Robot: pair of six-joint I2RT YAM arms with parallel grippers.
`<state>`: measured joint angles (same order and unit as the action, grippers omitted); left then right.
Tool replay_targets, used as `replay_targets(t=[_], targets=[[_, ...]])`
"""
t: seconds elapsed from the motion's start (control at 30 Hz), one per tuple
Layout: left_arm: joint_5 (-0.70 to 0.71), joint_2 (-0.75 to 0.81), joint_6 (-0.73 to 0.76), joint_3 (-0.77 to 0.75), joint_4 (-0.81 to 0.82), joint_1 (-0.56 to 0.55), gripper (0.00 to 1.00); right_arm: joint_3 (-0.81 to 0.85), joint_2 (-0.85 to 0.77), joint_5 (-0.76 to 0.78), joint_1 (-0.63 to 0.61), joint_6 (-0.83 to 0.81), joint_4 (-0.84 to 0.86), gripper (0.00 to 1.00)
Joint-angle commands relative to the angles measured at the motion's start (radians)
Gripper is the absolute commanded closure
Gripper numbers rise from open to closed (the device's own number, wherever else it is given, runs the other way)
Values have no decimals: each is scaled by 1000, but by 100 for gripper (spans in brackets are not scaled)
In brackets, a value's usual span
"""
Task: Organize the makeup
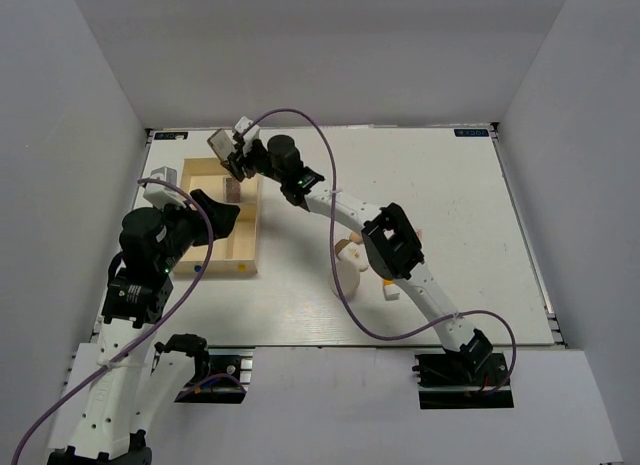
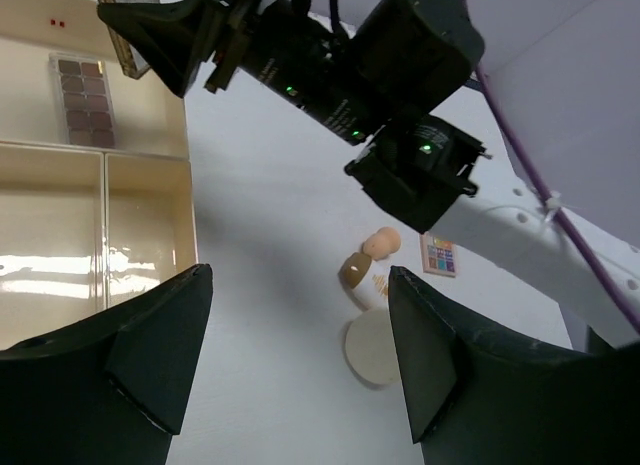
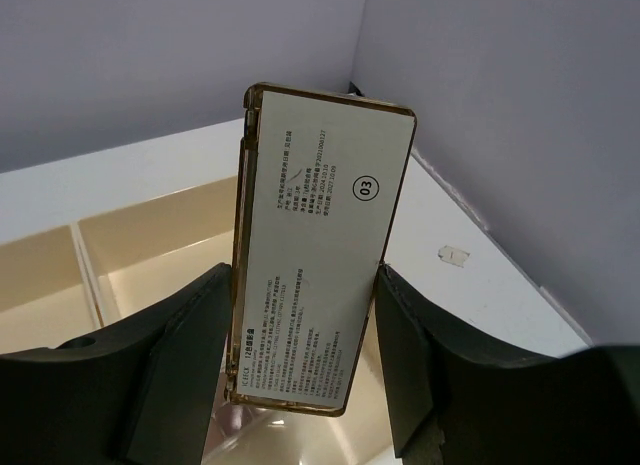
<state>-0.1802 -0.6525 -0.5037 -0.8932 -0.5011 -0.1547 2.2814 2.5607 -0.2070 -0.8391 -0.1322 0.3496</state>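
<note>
My right gripper (image 1: pixel 236 153) is shut on a slim gold-rimmed case (image 3: pixel 320 235), label side up, and holds it above the far end of the wooden tray (image 1: pixel 228 268). In the right wrist view my right gripper (image 3: pixel 300 305) has a finger on each long side of the case. A second slim case (image 2: pixel 85 100) with brown shades lies in the tray's far compartment. My left gripper (image 2: pixel 300 355) is open and empty over the tray's near right edge. A cream round compact (image 2: pixel 375 350), a brown-ended small bottle (image 2: pixel 358 275), a beige sponge (image 2: pixel 382 243) and a multicolour square palette (image 2: pixel 440 255) lie on the table.
The tray (image 2: pixel 188 195) has several compartments, the near ones empty. The right arm (image 1: pixel 395 240) stretches across the table's middle, above the loose cosmetics. An orange and white tube (image 1: pixel 390 288) lies beside that arm. White walls surround the table.
</note>
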Motion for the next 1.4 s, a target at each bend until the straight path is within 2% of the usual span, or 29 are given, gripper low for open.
replay_targets(t=[0.0,0.13,0.17,0.2,0.23,0.3,0.33,0.4,0.43,0.53,0.63,0.8,0.9,1.0,1.03,1.07,1.1,1.13,1.17,1.23,1.3,1.37], targets=[[-24,7,17,-44,-54,-3,19,41,41,92,-32,-50,221,100],[-16,13,28,-64,-94,-3,19,-37,41,116,-49,-57,281,99],[-15,19,30,-64,-103,-3,19,-46,41,126,-49,-55,282,89],[-13,22,28,-62,-106,-3,19,-51,42,136,-49,-60,281,83],[-12,30,30,-58,-105,-3,19,-59,39,141,-49,-61,281,68],[-18,31,25,-47,-99,-3,19,-91,23,139,-46,-70,281,51],[-21,33,25,-41,-97,-3,19,-103,16,136,-48,-72,282,39],[-27,28,17,-35,-85,-3,19,-138,-5,114,-43,-83,281,33],[-30,28,14,-27,-82,-3,19,-149,-11,110,-43,-86,281,26],[-45,22,8,-26,-71,-3,19,-181,-34,103,-40,-95,281,18],[-51,22,5,-26,-68,-3,19,-194,-51,106,-34,-103,275,16],[-53,19,-2,-29,-63,-3,19,-203,-106,141,-23,-93,270,17],[-68,-1,-13,-27,-48,-3,19,-252,-201,172,0,-67,243,27],[-109,-44,-42,-12,-11,-3,20,-309,-317,297,32,-8,165,43],[-123,-59,-51,-10,-1,-3,20,-312,-344,319,44,12,59,56],[-137,-97,-55,-7,27,-3,21,-307,-367,325,85,34,-8,62],[-160,-119,-61,-3,44,-3,21,-321,-423,317,103,70,-71,66],[-192,-143,-71,-1,77,-3,21,-354,-462,301,135,80,-142,76],[-208,-191,-76,-1,93,-3,22,-450,-547,243,171,83,-167,79],[-251,-248,-87,-6,116,-12,23,-541,-632,175,205,54,-217,86],[-275,-326,-94,-7,156,-22,24,-652,-744,130,270,30,-319,87],[-285,-377,-101,-13,190,-52,24,-730,-857,83,334,-10,-426,79]])
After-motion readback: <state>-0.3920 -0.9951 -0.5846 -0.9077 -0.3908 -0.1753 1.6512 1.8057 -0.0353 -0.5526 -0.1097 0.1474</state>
